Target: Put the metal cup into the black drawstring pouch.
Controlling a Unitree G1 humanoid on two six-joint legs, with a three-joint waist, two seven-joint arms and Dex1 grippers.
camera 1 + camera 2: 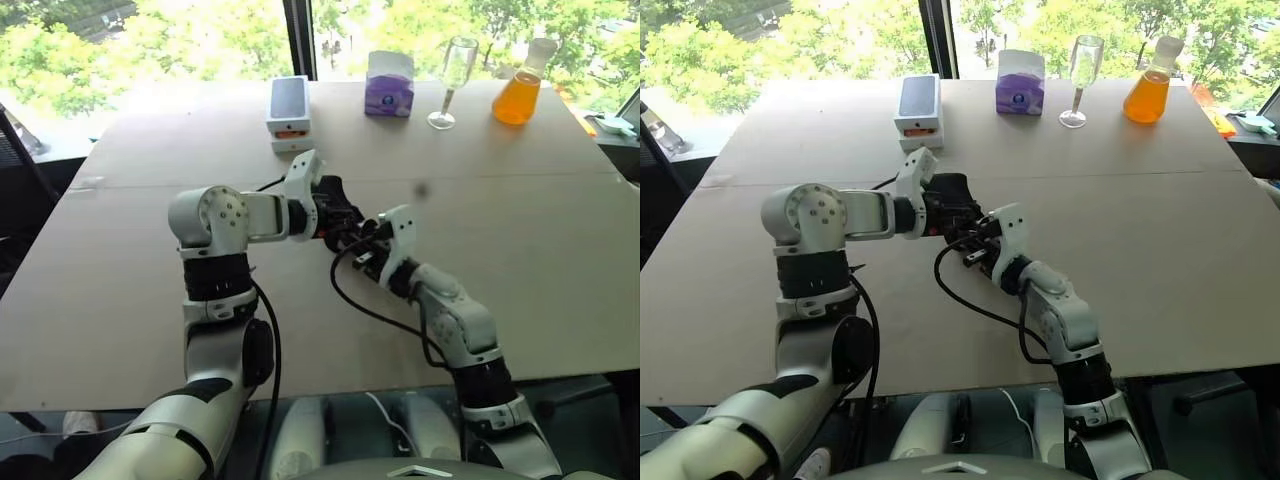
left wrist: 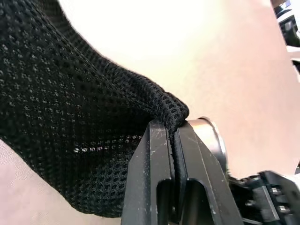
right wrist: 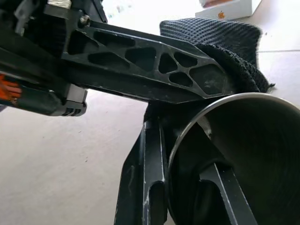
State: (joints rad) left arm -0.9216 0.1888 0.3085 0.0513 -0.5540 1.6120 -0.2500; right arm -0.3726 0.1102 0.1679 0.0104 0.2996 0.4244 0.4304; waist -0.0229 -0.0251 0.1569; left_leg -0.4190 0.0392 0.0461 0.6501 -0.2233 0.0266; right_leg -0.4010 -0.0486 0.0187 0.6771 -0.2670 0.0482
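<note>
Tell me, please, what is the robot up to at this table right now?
The robot is working to get the metal cup into the black drawstring pouch. Its left gripper is shut on the pouch's edge, holding it up above the table. The right gripper grips the cup by its rim, one finger inside and one outside, right beside the pouch. The cup is not yet inside. A phone box, a wine glass and a flask of orange liquid stand untouched at the far edge.
</note>
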